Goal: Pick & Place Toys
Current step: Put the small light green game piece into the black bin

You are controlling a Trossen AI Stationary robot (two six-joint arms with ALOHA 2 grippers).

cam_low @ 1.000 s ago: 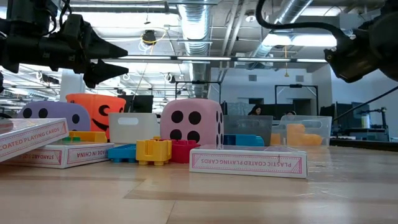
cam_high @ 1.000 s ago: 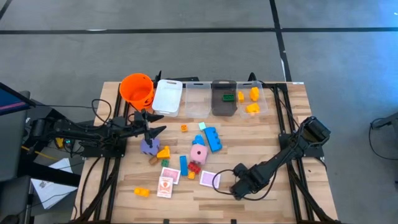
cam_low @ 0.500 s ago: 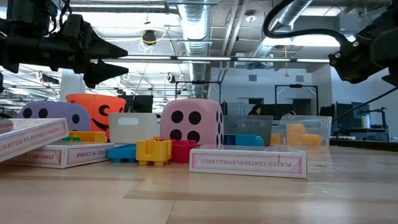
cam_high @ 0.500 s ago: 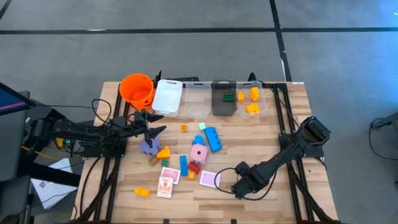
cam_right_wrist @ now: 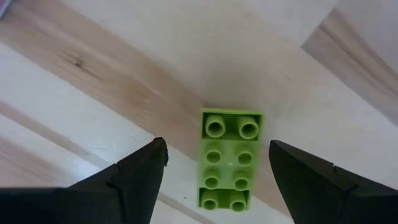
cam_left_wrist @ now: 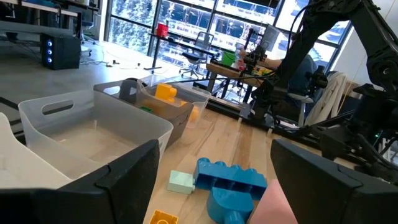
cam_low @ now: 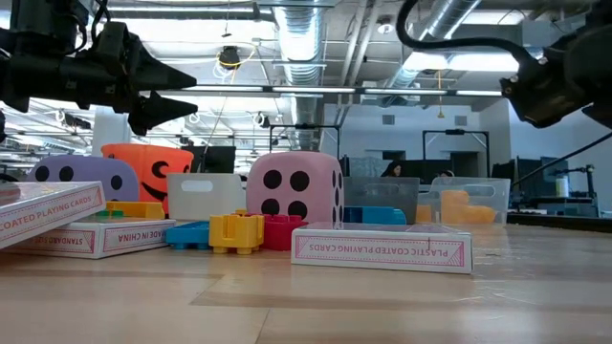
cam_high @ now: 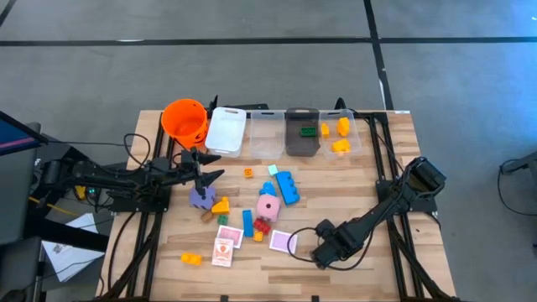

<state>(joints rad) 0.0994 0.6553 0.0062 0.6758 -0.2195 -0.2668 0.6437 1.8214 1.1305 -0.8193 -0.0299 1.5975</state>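
A lime green brick (cam_right_wrist: 229,158) lies flat on the table, studs up, near the front right. My right gripper (cam_right_wrist: 217,149) points straight down over it, open, one finger on each long side and clear of it; in the high view the gripper (cam_high: 322,252) hides the brick. My left gripper (cam_high: 211,173) hangs level and open above the purple die (cam_high: 200,198), holding nothing. The other toys rest mid-table: a pink die (cam_high: 268,206), a blue brick (cam_high: 288,188), a yellow brick (cam_high: 221,205), a red brick (cam_high: 262,225) and card boxes (cam_high: 284,242).
Along the far edge stand an orange bucket (cam_high: 185,119), a white bin (cam_high: 226,131), a clear bin (cam_high: 267,132), a dark bin (cam_high: 303,132) and a clear bin (cam_high: 352,144) with yellow bricks. An orange brick (cam_high: 191,259) lies near the front left. Bare wood shows right of my right gripper.
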